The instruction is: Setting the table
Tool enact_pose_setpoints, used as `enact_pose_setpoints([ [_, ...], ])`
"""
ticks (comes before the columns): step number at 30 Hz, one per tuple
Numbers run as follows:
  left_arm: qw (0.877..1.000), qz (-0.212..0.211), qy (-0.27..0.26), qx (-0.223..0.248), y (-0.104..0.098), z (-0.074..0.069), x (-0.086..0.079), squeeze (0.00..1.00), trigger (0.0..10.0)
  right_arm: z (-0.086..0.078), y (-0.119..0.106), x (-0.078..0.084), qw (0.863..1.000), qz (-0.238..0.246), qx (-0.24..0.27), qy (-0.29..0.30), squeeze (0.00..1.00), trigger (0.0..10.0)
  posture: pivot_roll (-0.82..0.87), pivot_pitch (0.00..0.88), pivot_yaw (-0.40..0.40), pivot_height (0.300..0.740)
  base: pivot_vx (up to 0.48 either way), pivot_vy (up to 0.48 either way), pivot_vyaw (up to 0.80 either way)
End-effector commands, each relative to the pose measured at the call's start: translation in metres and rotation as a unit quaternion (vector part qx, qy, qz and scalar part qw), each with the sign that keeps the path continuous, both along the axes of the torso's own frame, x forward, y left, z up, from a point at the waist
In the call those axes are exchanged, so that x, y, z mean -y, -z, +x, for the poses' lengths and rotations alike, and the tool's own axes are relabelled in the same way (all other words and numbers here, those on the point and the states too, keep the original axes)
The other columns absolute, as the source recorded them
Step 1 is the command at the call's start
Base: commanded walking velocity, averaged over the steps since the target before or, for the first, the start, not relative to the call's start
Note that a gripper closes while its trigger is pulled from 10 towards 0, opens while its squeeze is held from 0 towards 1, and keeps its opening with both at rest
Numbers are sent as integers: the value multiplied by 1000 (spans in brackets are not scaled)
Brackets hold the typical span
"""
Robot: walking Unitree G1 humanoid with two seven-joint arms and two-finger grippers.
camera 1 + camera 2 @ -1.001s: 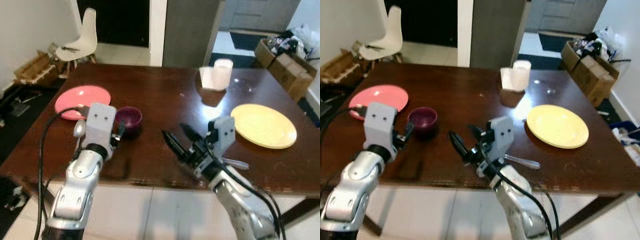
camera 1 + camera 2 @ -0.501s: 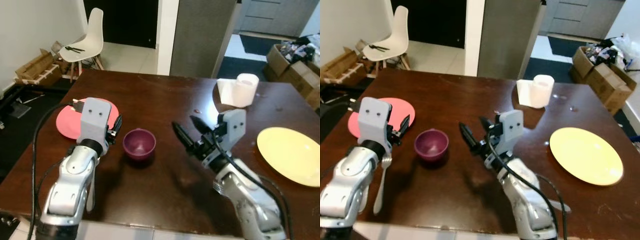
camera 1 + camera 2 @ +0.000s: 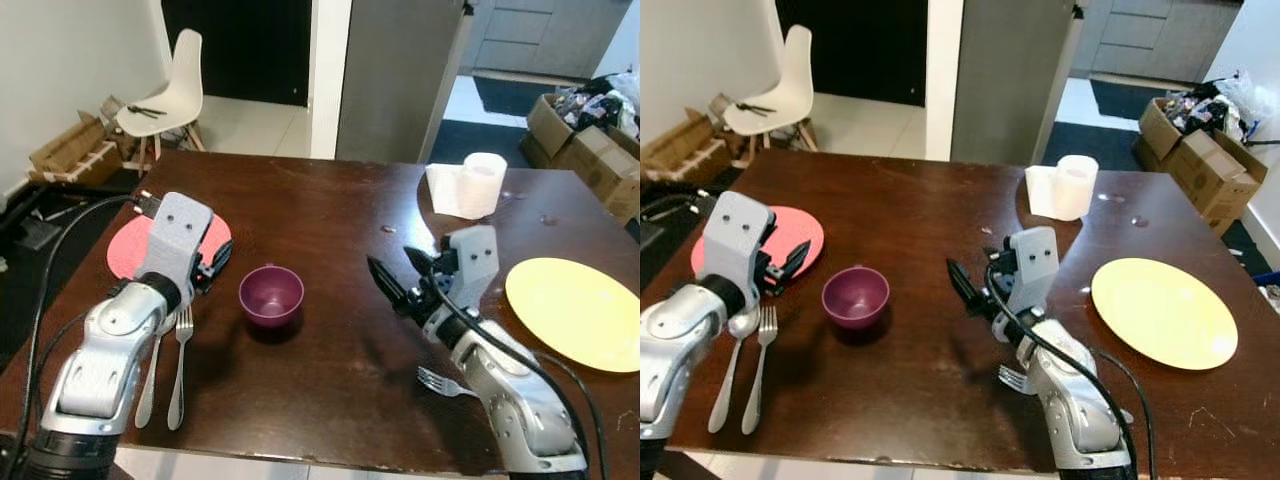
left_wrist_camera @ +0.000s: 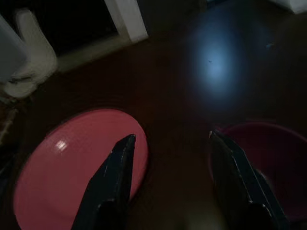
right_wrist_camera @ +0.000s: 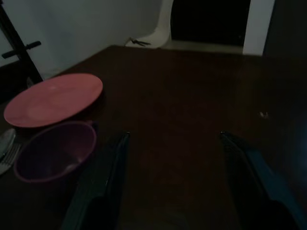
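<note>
The purple bowl [image 3: 855, 295] sits empty on the dark table [image 3: 910, 215] (pink plate [image 3: 800, 232] just left). Left gripper [image 3: 790, 262] and right gripper [image 3: 975, 285] flank it, fingers spread, holding nothing.

No text, label, brand, number or sign can be read anywhere in these pictures. The cardboard boxes [image 3: 1193, 150] on the floor at the far right are too small and blurred to tell whether they carry any print. The pink plate [image 3: 165, 243], the yellow plate [image 3: 1163, 311], the purple bowl [image 3: 855, 295] and the paper roll [image 3: 1072, 186] on the desk [image 3: 910, 210] have plain surfaces with no marking to be seen.
</note>
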State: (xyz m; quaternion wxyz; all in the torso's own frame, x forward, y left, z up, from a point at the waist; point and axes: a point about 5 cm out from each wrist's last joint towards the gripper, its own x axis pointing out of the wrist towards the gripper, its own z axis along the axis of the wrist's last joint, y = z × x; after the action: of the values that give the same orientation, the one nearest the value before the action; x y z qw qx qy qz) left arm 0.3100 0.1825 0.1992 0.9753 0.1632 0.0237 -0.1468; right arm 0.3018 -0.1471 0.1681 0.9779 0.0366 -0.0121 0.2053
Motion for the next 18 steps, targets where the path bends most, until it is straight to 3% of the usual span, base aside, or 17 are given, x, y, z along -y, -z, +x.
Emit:
enact_pose_setpoints([
  [1, 999, 14, -1, -49, 13, 3, -5, 0, 10000, 4, 5, 3, 1000, -10, -16, 10, 0, 10000, 2, 15, 76, 740, 0, 0, 0],
  [10, 993, -17, -18, -113, 36, 28, 1, 0, 10000, 15, -18, 0, 999, 18, 33, 6, 0, 10000, -1, 38, 92, 740, 0, 0, 0],
  [18, 990, 22, -47, -128, 45, 44, 4, 0, 10000, 14, -27, -13, 998, 26, 50, -29, 0, 10000, -10, 65, 103, 740, 0, 0, 0],
])
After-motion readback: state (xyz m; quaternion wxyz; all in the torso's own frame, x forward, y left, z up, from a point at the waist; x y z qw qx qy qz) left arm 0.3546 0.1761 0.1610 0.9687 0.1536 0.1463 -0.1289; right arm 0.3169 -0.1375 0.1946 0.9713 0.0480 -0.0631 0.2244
